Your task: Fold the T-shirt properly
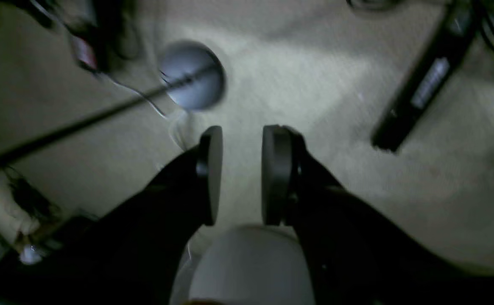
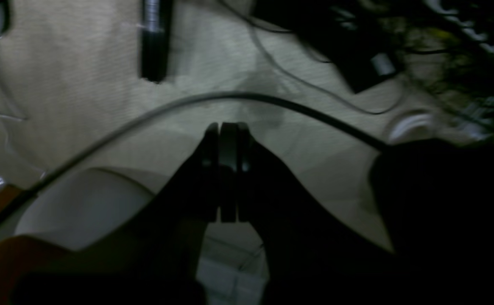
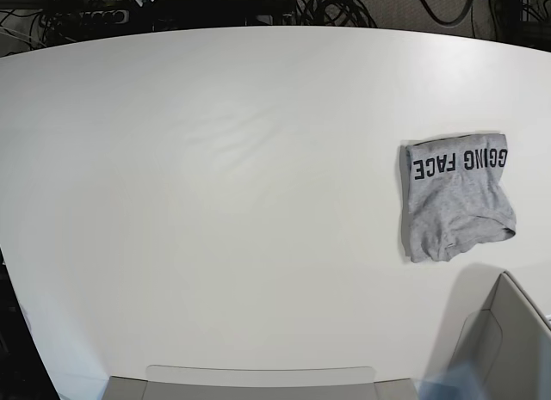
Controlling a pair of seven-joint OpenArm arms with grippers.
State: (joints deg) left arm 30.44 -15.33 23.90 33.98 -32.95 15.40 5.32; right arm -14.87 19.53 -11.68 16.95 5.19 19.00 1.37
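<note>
The T-shirt (image 3: 456, 206) lies folded into a small heather-grey packet at the right of the white table (image 3: 215, 159), with black lettering "GING FACE" (image 3: 459, 162) along its far edge. Neither gripper shows in the base view. In the left wrist view my left gripper (image 1: 241, 132) is open, its straight pads apart with nothing between them, over a pale floor. My right gripper (image 2: 227, 127) is shut, pads pressed together on nothing, also above pale floor. No cloth shows in either wrist view.
Cables (image 3: 336, 4) pile up beyond the table's far edge. Grey shapes sit at the near edge (image 3: 258, 384) and near right corner (image 3: 508, 348). Below the left gripper are a round grey disc (image 1: 191, 75) and a black bar (image 1: 425, 80). A black cable (image 2: 251, 97) arcs past the right gripper.
</note>
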